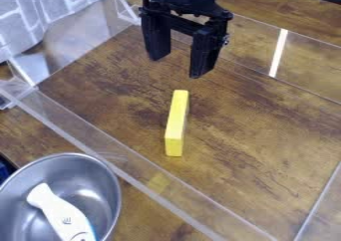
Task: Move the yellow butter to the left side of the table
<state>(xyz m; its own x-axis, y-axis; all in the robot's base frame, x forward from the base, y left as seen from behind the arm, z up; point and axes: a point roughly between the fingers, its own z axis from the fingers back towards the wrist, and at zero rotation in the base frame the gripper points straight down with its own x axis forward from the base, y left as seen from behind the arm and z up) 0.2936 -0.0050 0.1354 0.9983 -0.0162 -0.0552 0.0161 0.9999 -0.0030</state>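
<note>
The yellow butter (176,122) is a long thin stick lying flat on the wooden table (266,135), near the middle of the view, its long axis running almost front to back. My black gripper (181,56) hangs above and behind it, pointing down, with its two fingers (158,38) spread apart and nothing between them. A clear gap separates the fingertips from the butter's far end.
A transparent acrylic wall (120,155) fences the table along the front and left. Outside it at the lower left stands a metal bowl (60,200) holding a white object. A glare streak (278,54) marks the right side of the table.
</note>
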